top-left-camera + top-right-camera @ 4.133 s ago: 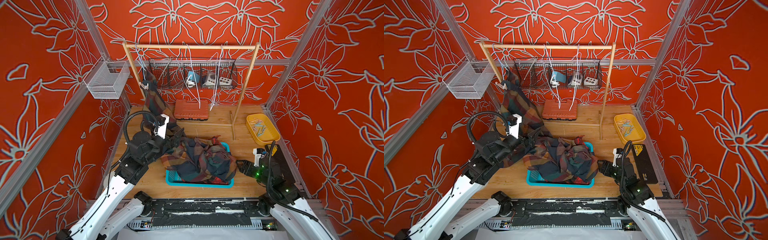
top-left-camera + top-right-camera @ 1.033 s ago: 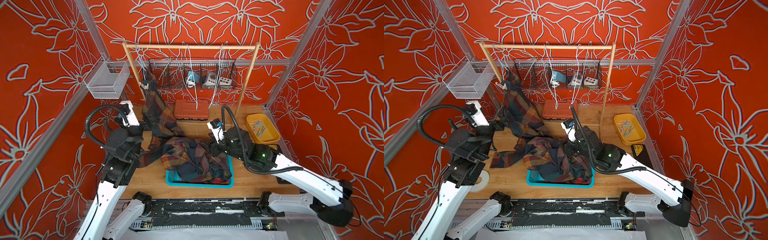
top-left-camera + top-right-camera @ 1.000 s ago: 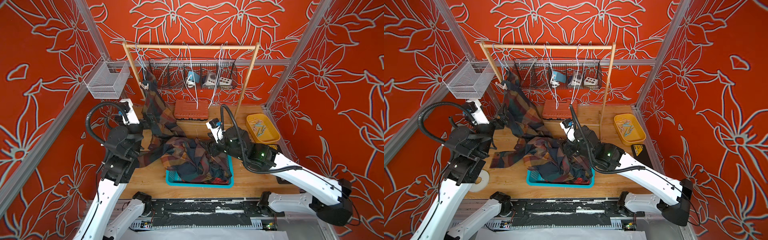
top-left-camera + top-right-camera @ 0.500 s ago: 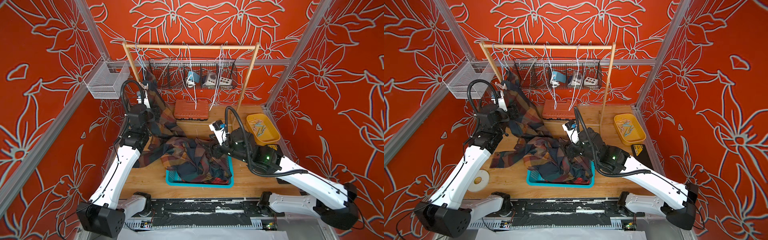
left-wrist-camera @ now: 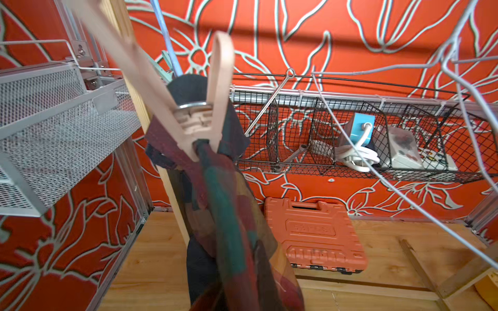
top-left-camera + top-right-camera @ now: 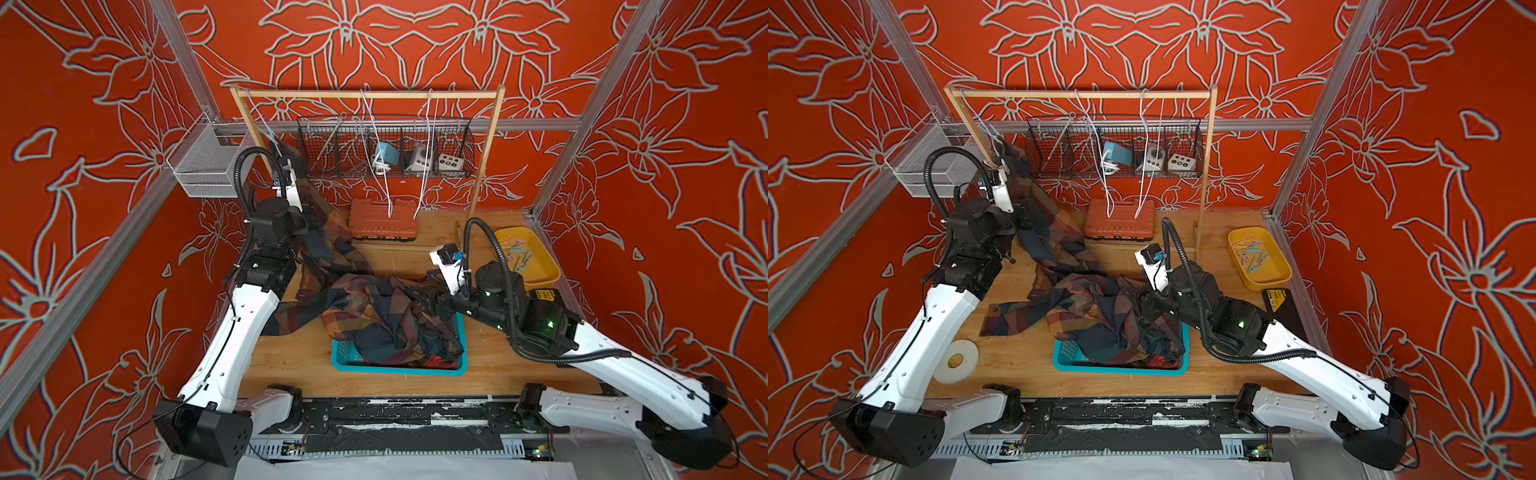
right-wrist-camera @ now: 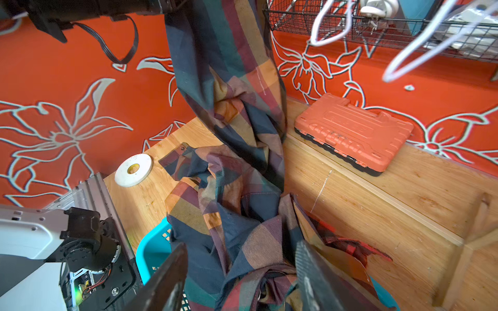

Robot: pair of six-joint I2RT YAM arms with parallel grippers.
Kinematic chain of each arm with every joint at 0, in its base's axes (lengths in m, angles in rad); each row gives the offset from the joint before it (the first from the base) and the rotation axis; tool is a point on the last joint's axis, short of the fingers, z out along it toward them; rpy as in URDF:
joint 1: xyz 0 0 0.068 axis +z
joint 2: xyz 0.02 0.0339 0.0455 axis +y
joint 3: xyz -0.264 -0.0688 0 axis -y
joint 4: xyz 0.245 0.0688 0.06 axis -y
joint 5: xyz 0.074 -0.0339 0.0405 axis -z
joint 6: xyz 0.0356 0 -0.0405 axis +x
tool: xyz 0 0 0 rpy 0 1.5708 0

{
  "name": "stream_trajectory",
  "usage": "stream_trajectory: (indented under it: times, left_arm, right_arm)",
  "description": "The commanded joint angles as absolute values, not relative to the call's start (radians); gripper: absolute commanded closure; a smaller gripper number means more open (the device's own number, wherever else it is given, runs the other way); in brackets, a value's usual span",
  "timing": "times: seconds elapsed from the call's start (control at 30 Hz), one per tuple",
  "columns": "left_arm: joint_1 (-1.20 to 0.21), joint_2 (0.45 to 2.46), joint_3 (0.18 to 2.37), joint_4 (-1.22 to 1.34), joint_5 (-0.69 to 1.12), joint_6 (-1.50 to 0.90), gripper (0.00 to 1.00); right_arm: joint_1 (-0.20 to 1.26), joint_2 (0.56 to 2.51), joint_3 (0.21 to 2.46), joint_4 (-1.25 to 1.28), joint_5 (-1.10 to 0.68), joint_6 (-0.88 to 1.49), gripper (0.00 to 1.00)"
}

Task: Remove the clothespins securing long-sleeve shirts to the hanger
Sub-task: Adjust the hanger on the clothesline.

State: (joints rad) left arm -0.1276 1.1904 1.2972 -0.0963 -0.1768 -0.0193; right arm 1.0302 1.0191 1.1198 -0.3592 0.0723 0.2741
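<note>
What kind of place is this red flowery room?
Probably a robot test booth set up like a laundry corner: a wooden clothes rail, a teal basket heaped with plaid shirts, and flowered walls on a metal frame.

Left gripper (image 6: 286,166) now open, up by clothespin (image 5: 200,118)

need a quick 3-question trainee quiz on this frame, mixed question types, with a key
1. True or false: the yellow tray holds loose clothespins.
2. What fills the blue basket? A) shirts B) towels C) bottles
3. Which hand is up at the shirt hanging from the wooden rail?
Key: 1 true. 2 A. 3 the left hand.
</note>
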Motion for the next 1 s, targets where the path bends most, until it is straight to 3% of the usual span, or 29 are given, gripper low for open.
stream_trajectory:
  times: [0.0, 0.27, 0.97]
  left_arm:
    - [-0.125, 1.206, 1.329, -0.094, -0.122, -0.037, 1.00]
    - [-0.153, 1.201, 1.323, -0.053, -0.043, -0.005, 1.00]
    - [-0.373, 1.243, 1.342, -0.048, -0.091, 0.167, 0.99]
  right_arm:
    - [1.027, 0.996, 1.108, -0.350, 0.104, 0.269, 0.35]
    - [1.019, 0.975, 1.086, -0.350, 0.120, 0.275, 0.35]
    - [0.990, 0.992, 1.102, -0.345, 0.124, 0.255, 0.34]
